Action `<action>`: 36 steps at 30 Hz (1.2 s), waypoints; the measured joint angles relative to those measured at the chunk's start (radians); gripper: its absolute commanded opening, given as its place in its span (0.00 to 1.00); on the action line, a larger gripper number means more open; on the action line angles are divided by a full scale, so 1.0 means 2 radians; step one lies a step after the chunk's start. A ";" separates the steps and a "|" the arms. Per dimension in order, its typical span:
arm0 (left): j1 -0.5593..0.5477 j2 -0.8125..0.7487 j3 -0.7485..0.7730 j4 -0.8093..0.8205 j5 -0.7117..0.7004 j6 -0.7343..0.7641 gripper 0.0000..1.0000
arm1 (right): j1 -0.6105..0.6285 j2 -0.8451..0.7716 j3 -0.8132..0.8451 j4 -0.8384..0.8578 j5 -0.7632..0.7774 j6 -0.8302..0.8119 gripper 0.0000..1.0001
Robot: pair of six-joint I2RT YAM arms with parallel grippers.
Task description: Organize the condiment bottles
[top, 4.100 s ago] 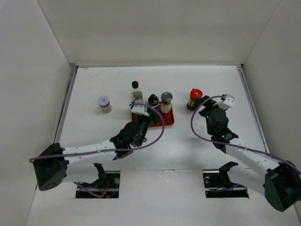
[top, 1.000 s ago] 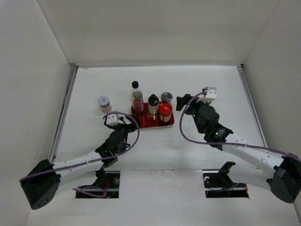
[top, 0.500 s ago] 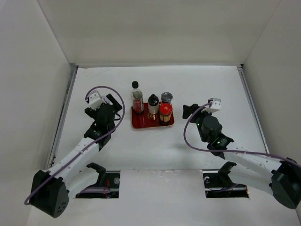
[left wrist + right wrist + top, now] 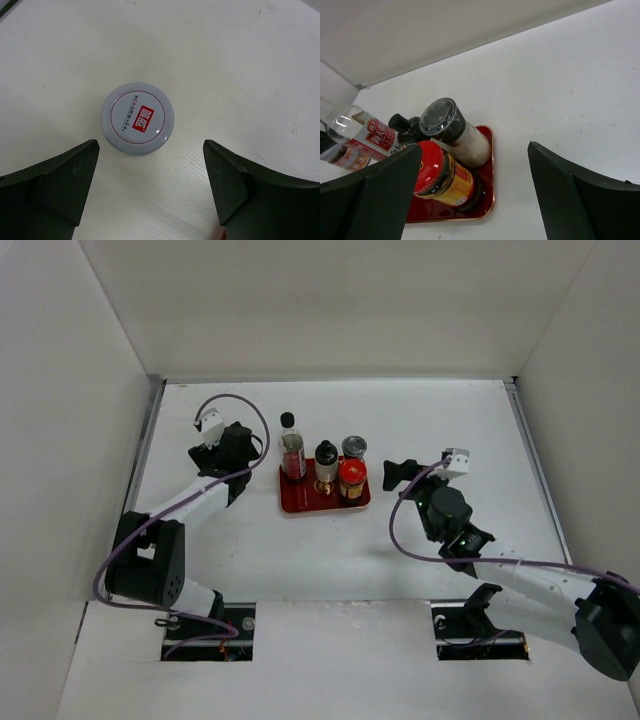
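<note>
**Last jar out: centre it before closing**

The white-lidded jar (image 4: 137, 119) stands upright on the table (image 4: 240, 60), well left of the red tray (image 4: 300, 503). The left gripper (image 4: 150, 147) hangs over it, jaws wide, a finger on either side and neither touching. The sound move is probably straight down, lid centred, closing on the body below the lid. The tray's near-left part looks bare, in front of the tall clear bottle (image 4: 291, 450). The right gripper (image 4: 393, 472) is wide and empty beside the tray.
</note>
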 measured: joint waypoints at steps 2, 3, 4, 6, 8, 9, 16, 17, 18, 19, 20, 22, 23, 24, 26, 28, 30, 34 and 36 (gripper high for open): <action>0.002 0.016 0.006 0.001 -0.002 0.000 0.82 | 0.000 0.006 0.000 0.000 0.000 0.000 0.94; 0.002 0.023 0.006 0.002 -0.004 0.001 0.81 | 0.000 0.008 0.000 0.000 0.000 0.000 0.94; 0.002 0.031 0.006 0.004 -0.005 0.001 0.80 | 0.001 0.010 0.000 0.000 0.000 0.000 0.94; 0.004 0.043 0.007 0.006 -0.010 0.002 0.77 | 0.002 0.011 0.000 0.000 0.000 0.000 0.94; 0.007 0.056 0.009 0.009 -0.014 0.002 0.73 | 0.003 0.011 0.000 0.000 0.000 0.000 0.94; 0.009 0.062 0.011 0.010 -0.015 0.002 0.72 | 0.003 0.012 0.000 0.000 0.000 0.000 0.94; 0.025 0.085 0.019 0.024 -0.023 0.005 0.70 | 0.003 0.016 0.000 0.000 0.000 0.000 0.95; 0.025 0.086 0.021 0.026 -0.025 0.006 0.70 | 0.003 0.019 0.000 0.000 0.000 0.000 0.95; 0.025 0.087 0.022 0.028 -0.027 0.007 0.67 | 0.003 0.022 0.000 0.000 0.000 0.000 0.95; 0.026 0.088 0.023 0.030 -0.029 0.009 0.62 | 0.003 0.024 0.000 0.000 0.000 0.000 0.95; 0.026 0.089 0.026 0.033 -0.030 0.010 0.57 | 0.003 0.025 0.000 0.000 0.000 0.000 0.95; 0.026 0.095 0.031 0.036 -0.031 0.016 0.42 | 0.003 0.026 0.000 0.000 0.000 0.000 0.95; 0.025 0.096 0.031 0.038 -0.032 0.019 0.37 | 0.003 0.027 0.000 0.000 0.000 0.000 0.95; 0.025 0.096 0.031 0.039 -0.032 0.019 0.32 | 0.003 0.027 0.000 0.000 0.000 0.000 0.95; 0.025 0.096 0.031 0.040 -0.032 0.021 0.26 | 0.003 0.028 0.000 0.000 0.000 0.000 0.95; 0.024 0.092 0.024 0.046 -0.034 0.022 0.25 | 0.003 0.028 0.000 0.000 0.000 0.000 0.95; 0.017 0.074 0.006 0.048 -0.041 0.022 0.25 | 0.003 0.028 0.000 0.000 0.000 0.000 0.95; -0.028 -0.010 -0.062 0.036 -0.067 0.024 0.26 | 0.003 0.028 0.000 0.000 0.000 0.000 0.95; -0.065 -0.058 -0.084 0.026 -0.078 0.025 0.26 | 0.003 0.029 0.000 0.000 0.000 0.000 0.95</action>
